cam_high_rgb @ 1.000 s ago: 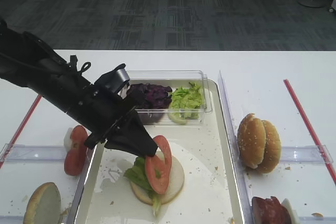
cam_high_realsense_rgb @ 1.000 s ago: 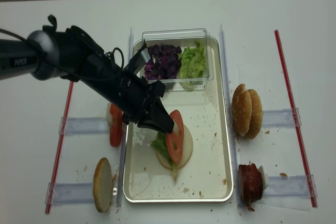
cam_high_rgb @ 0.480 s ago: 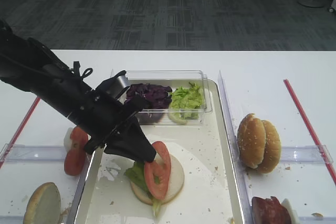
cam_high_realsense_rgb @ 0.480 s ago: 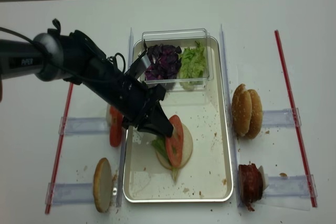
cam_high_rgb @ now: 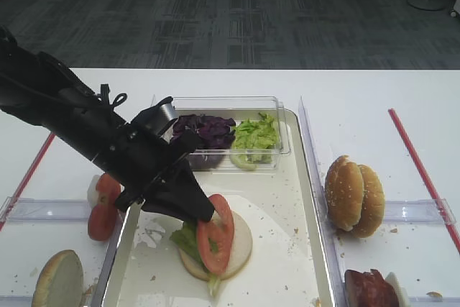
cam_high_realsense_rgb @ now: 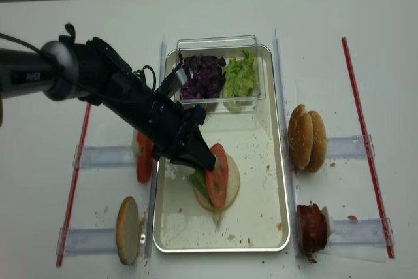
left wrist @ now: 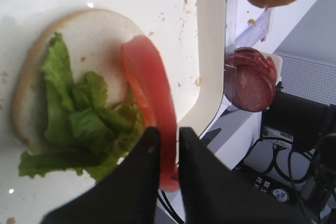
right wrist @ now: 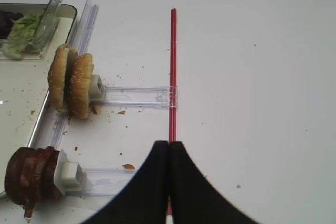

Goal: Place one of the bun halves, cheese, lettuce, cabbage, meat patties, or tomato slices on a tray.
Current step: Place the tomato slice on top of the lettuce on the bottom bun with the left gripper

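Red, thin round tomato slice is still pinched on edge by the left gripper, leaning over the lettuce-topped pale bun half. I'd ease open low so it flops flat, not sideways.

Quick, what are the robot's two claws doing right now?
Left gripper: pinching the tomato slice, on edge over the bun half.
Right gripper: shut, holding nothing.

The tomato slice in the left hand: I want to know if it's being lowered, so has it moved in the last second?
Yes. The tomato slice has come down and slightly left, toward the bun half on the tray.
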You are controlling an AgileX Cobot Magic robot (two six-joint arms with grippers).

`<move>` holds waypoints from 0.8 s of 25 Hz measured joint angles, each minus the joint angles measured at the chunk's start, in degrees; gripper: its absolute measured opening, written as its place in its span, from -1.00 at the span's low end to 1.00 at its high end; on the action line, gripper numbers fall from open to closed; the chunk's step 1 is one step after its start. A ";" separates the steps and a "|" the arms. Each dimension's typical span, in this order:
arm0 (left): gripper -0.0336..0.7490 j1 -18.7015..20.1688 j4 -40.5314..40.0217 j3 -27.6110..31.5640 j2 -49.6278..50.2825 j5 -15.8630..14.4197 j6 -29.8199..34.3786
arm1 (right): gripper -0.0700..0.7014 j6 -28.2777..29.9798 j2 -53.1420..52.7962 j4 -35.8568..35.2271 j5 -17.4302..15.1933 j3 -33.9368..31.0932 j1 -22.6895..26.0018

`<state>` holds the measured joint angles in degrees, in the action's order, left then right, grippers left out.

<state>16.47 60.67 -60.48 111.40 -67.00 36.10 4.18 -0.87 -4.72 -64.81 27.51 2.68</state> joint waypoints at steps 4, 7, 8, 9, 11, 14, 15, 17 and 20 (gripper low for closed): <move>-0.49 0.00 0.00 0.00 0.00 0.00 0.00 | -0.72 0.00 0.00 0.00 0.00 0.00 0.00; -0.23 0.00 0.00 0.00 0.00 0.00 0.63 | -0.72 0.00 0.00 0.00 0.00 0.00 0.00; -0.13 0.00 0.00 0.00 0.00 0.00 0.99 | -0.72 0.00 0.00 0.00 0.00 0.00 0.00; -0.05 0.00 0.00 0.00 0.00 0.00 1.57 | -0.72 0.00 0.00 0.00 0.00 0.00 0.00; 0.13 0.00 0.34 0.00 0.00 0.00 2.51 | -0.72 0.00 0.00 0.00 0.00 0.00 0.00; 0.32 0.00 1.70 0.00 0.00 0.00 5.00 | -0.72 0.00 0.00 0.00 0.00 0.00 0.00; 0.35 0.00 2.15 0.00 0.00 0.00 5.56 | -0.72 0.00 0.00 0.00 0.00 0.00 0.00; 0.40 0.00 2.87 0.00 0.00 0.00 6.52 | -0.72 0.00 0.00 0.00 0.00 0.00 0.00; 0.43 0.00 2.97 0.00 0.00 0.00 6.73 | -0.72 0.00 0.00 0.00 0.00 0.00 0.00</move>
<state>16.47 63.64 -60.48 111.40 -67.00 42.83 4.18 -0.87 -4.72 -64.81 27.51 2.68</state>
